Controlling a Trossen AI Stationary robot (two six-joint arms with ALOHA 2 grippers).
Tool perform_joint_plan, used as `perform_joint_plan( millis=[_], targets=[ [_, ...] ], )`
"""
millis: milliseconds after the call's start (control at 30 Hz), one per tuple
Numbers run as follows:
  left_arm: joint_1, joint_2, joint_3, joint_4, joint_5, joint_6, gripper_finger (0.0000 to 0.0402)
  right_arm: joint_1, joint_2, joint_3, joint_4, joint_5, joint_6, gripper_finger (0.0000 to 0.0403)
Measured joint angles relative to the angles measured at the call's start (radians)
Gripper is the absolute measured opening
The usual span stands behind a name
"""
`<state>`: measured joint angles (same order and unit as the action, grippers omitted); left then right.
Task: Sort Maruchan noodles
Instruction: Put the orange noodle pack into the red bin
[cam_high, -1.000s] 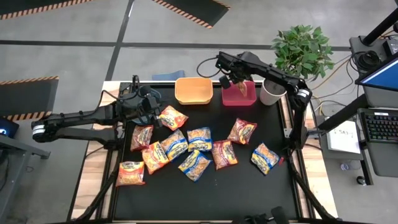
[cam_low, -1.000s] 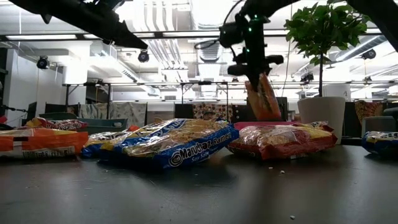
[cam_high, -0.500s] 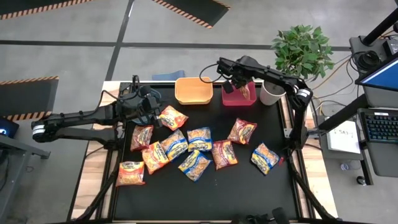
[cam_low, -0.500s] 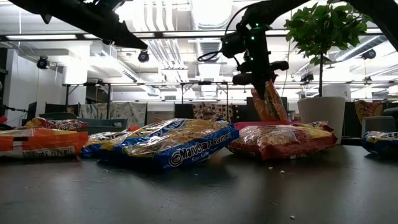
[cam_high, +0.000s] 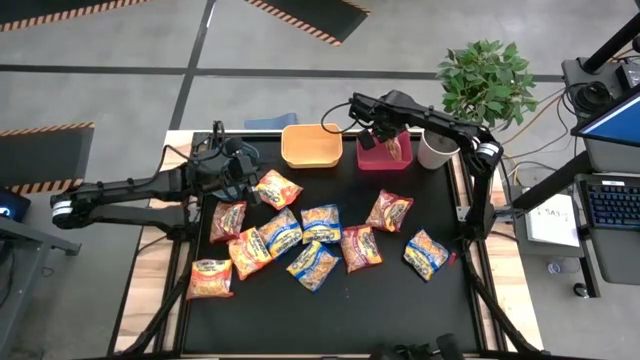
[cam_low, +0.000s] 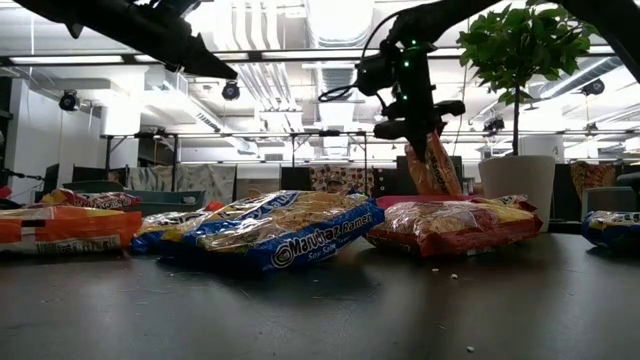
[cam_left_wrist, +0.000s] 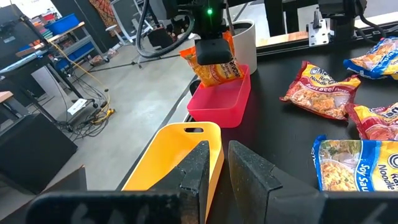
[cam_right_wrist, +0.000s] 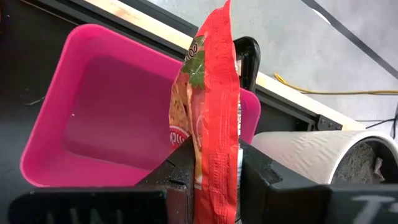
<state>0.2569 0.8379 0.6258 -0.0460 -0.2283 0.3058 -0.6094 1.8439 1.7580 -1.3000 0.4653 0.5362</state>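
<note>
Here, a red-trimmed Maruchan packet (cam_right_wrist: 213, 106) is hanging edge-on over the pink bin (cam_right_wrist: 99, 118), pinched between the fingers of my right gripper (cam_high: 388, 138), which are pressing together on its upper end. From the low view, I am seeing the packet (cam_low: 432, 165) tilting slightly, with its bottom dipping behind the packets in the foreground. The pink bin (cam_high: 372, 158) is sitting at the far edge of the black table (cam_high: 330, 310), just beside a yellow bin (cam_high: 311, 146) and near a white pot (cam_high: 436, 150) holding a green plant (cam_high: 488, 80). The rest of the noodle packets (cam_high: 300, 235) are lying scattered flat across the middle of the table. My left gripper (cam_high: 240, 170) is hovering over the table's left side next to one packet (cam_high: 276, 188), its fingers (cam_left_wrist: 202, 168) standing a narrow gap apart and gripping nothing.
</note>
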Motion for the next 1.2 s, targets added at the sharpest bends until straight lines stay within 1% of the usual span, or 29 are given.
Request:
perform_joint_plan(
  millis=[200,467,633,1200],
  targets=[
    [0.000,0.000,0.000,0.000,0.000,0.000,0.0045,0.000,0.027,-0.015,0.004,0.015,-0.003,0.0068],
    [0.000,0.000,0.000,0.000,0.000,0.000,0.0045,0.000,0.030,-0.015,0.005,0.085,-0.004,0.0069],
    [0.000,0.000,0.000,0.000,0.000,0.000,0.0045,0.000,0.032,-0.015,0.004,0.085,-0.013,0.0078],
    [0.000,0.000,0.000,0.000,0.000,0.000,0.0045,-0.006,0.056,-0.056,-0.004,0.088,-0.039,0.0079]
  ],
)
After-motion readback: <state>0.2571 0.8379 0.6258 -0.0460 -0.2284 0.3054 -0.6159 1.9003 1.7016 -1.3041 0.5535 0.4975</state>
